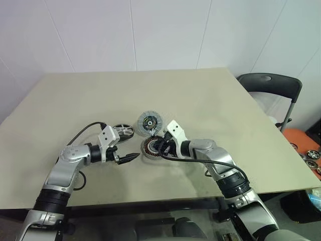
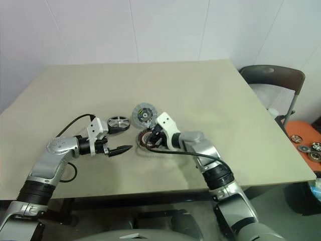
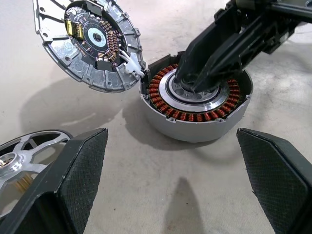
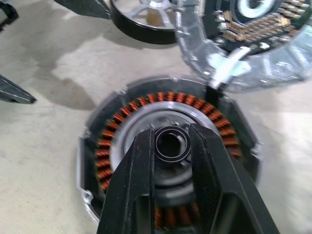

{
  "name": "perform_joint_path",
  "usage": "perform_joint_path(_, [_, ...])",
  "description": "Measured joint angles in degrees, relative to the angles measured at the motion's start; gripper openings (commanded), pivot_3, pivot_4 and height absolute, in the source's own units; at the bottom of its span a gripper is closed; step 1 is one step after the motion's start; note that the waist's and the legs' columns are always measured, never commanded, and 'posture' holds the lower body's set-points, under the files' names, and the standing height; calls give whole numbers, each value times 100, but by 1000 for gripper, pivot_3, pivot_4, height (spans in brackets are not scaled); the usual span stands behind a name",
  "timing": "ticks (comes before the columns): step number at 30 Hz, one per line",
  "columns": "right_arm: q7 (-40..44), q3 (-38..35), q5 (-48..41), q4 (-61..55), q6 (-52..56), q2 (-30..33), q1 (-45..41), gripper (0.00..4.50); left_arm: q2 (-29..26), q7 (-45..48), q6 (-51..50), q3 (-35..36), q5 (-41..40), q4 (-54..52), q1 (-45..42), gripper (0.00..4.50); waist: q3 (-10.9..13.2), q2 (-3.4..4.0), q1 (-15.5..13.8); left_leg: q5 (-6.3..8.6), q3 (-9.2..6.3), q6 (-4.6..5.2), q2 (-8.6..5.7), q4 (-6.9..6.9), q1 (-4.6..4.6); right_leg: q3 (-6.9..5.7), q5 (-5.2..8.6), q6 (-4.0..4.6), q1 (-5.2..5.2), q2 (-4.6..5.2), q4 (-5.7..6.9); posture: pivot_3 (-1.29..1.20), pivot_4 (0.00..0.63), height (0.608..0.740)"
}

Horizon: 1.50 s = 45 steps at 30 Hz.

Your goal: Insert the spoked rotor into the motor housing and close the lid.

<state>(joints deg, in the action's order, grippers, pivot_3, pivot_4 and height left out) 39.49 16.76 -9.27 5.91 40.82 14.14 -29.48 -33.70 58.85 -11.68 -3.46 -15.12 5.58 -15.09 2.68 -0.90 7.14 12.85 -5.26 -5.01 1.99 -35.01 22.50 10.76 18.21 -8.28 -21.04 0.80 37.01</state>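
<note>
From the left eye view, the beige counter [image 1: 210, 105] carries three parts grouped toward the middle of its near edge. The motor housing [image 1: 152, 146] sits closest to that edge, its copper windings showing. The lid [image 1: 149, 123] lies just behind it, toward the far edge, inner face up. The spoked rotor [image 1: 123, 131] rests just beside the lid on the left-edge side, clear of the housing. The left gripper [image 1: 128, 158] hovers low over the counter, near the housing's left side, touching nothing. The right gripper [image 1: 161, 146] reaches down onto the housing's centre. A dark folding chair [image 1: 271, 83] stands past the counter's right edge.

The right eye view gives the same layout.

In the left wrist view, that arm's own jaws stand spread wide, released and empty, one pad on either side of the picture. Between them sits the housing, with the right arm's black fingers [image 3: 219, 48] planted on its silver centre. The lid leans against the housing's rim, circuit parts and ribbed edge visible. The rotor's rim and spokes show beside one pad.

In the right wrist view, the right jaws are drawn narrow, one finger on each side of the dark central bearing inside the ring of windings. I cannot tell whether they actually clench it. The lid and the rotor lie beyond the housing.
</note>
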Motion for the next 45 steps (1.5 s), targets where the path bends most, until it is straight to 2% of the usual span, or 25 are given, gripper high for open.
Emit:
perform_joint_path(14, [7, -27, -173, 0, 150, -284, 1, 665, 4, 4, 79, -14, 82, 6, 3, 4500, 1, 0, 1, 0, 0, 0, 0, 2, 3, 0, -2, -3, -3, 0, -1, 0, 0, 740])
perform_joint_path(45, [-17, -21, -97, -7, 131, -121, -1, 665, 7, 20, 87, -31, 87, 13, 14, 4500, 1, 0, -3, 0, 0, 0, 0, 1, 3, 0, 0, 0, -3, 0, 0, 0, 0, 740])
